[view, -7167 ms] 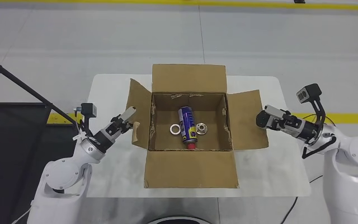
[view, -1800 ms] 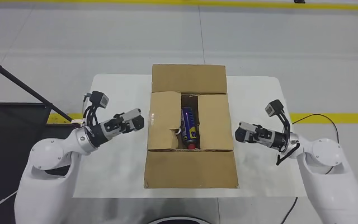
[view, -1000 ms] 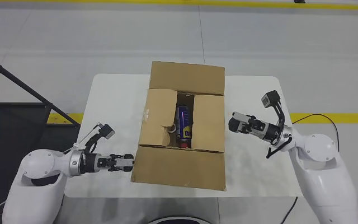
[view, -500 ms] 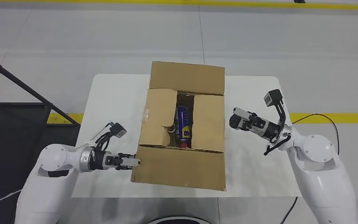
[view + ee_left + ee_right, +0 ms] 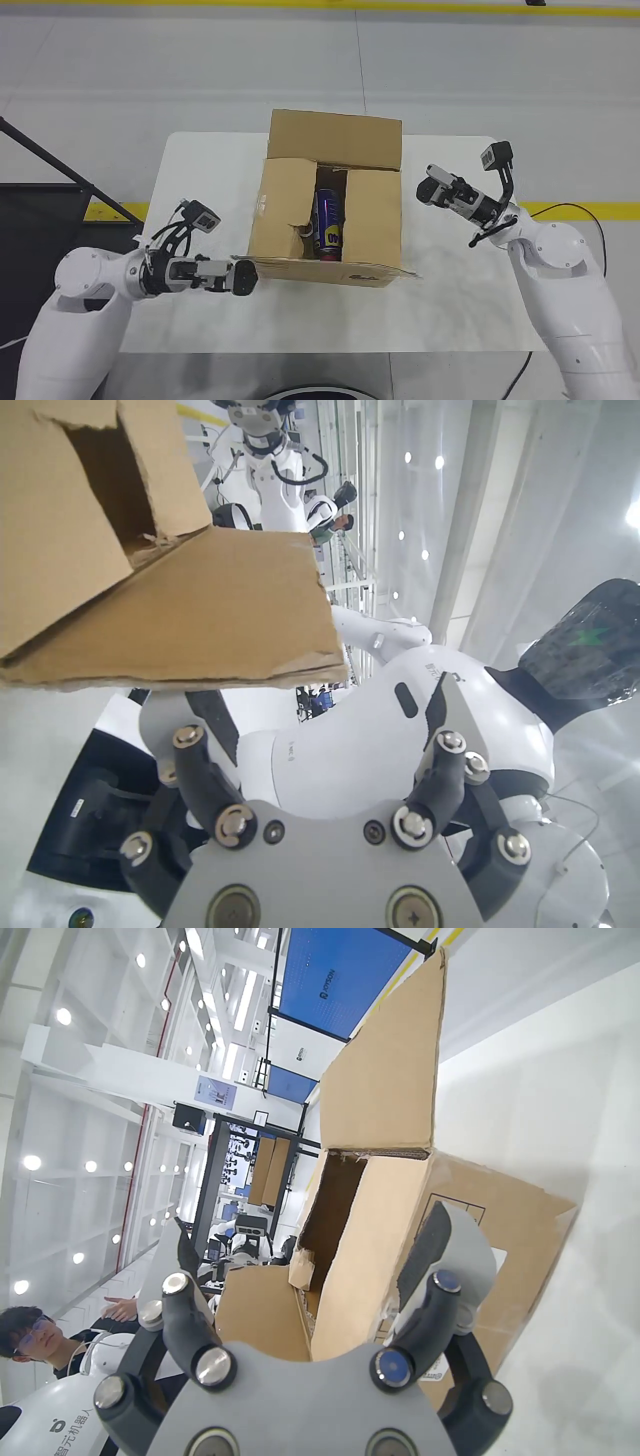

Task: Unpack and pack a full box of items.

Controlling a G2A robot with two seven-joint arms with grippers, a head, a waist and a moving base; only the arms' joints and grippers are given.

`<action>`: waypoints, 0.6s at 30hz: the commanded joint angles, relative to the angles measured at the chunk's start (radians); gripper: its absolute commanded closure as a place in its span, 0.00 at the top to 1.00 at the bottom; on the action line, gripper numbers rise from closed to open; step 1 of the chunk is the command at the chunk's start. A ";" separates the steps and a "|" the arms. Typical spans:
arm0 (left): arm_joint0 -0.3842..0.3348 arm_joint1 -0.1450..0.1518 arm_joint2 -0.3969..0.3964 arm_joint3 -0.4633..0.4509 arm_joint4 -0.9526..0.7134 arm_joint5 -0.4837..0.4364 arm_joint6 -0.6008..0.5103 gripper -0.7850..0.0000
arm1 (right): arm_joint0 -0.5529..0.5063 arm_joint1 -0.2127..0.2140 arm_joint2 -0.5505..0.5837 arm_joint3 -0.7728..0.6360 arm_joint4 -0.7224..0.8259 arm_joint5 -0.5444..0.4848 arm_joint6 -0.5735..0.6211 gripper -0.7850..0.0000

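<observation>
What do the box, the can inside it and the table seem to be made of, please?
The box looks like brown corrugated cardboard with a matte finish: its torn edges show a thick, layered core. The can is probably metal with a printed blue coat, though it is too small to be sure. The table has a smooth white top; its material cannot be told.

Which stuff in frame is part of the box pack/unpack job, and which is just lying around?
Job:
- cardboard box
- spray can inside it
- left gripper, at the box's near left corner
- right gripper, beside the box

Lying about:
- black pole
- black mat
- yellow floor tape
</observation>
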 commanded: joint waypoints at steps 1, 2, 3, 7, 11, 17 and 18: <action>-0.007 -0.001 0.010 -0.015 -0.008 0.008 0.031 1.00 | 0.000 0.000 0.000 0.000 0.000 0.000 0.000 1.00; -0.010 -0.002 0.016 -0.020 -0.017 0.011 0.045 1.00 | 0.000 0.000 0.000 0.000 0.000 0.000 0.000 1.00; -0.014 -0.003 0.022 -0.024 -0.024 0.016 0.054 1.00 | 0.000 0.000 0.000 0.000 0.000 0.000 0.000 1.00; -0.027 -0.003 0.033 -0.030 -0.041 0.022 0.071 1.00 | 0.000 0.000 0.000 0.000 0.000 0.000 0.000 1.00; -0.038 -0.002 0.033 -0.027 -0.054 0.037 0.111 1.00 | 0.005 -0.006 -0.014 -0.007 -0.022 -0.004 -0.064 1.00; -0.044 -0.005 0.031 -0.037 -0.056 0.052 0.240 1.00 | 0.127 -0.033 -0.097 0.160 -0.026 -0.073 -0.082 1.00; -0.042 -0.005 0.031 -0.042 -0.052 0.054 0.262 1.00 | 0.153 -0.040 -0.115 0.200 -0.036 -0.087 -0.103 1.00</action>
